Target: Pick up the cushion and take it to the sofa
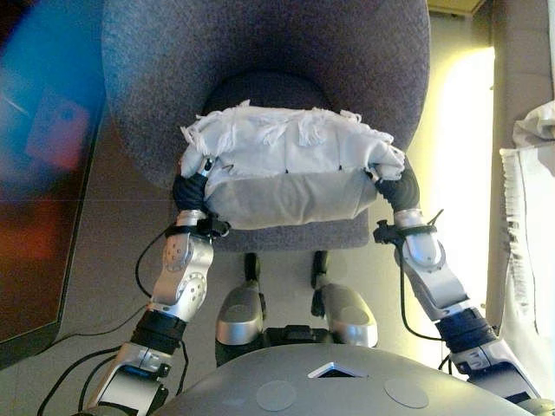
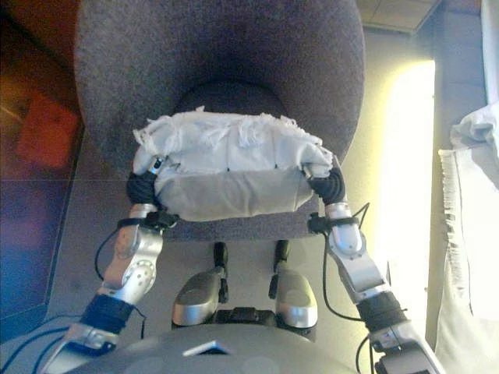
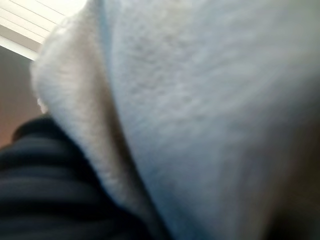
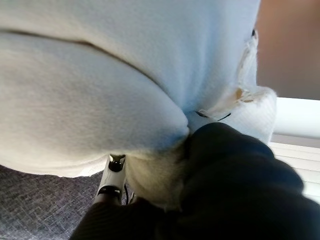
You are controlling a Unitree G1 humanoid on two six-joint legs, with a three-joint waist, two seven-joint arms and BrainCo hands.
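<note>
A white cushion (image 1: 286,169) with a fringed edge is held in front of me, over the seat of a grey round armchair (image 1: 260,52). My left hand (image 1: 191,189) grips its left end and my right hand (image 1: 397,186) its right end. Both dark wrist covers press into the fabric and the fingers are mostly buried in it. The right wrist view shows the cushion (image 4: 100,90) creased where that hand pinches it, with one finger (image 4: 114,175) under it. The left wrist view is filled by the cushion (image 3: 200,100).
The armchair's high curved back stands straight ahead. A white fringed cloth (image 1: 529,173) hangs at the right edge. A dark glossy panel (image 1: 43,173) stands at the left. Bright light falls on the floor (image 1: 460,173) right of the chair.
</note>
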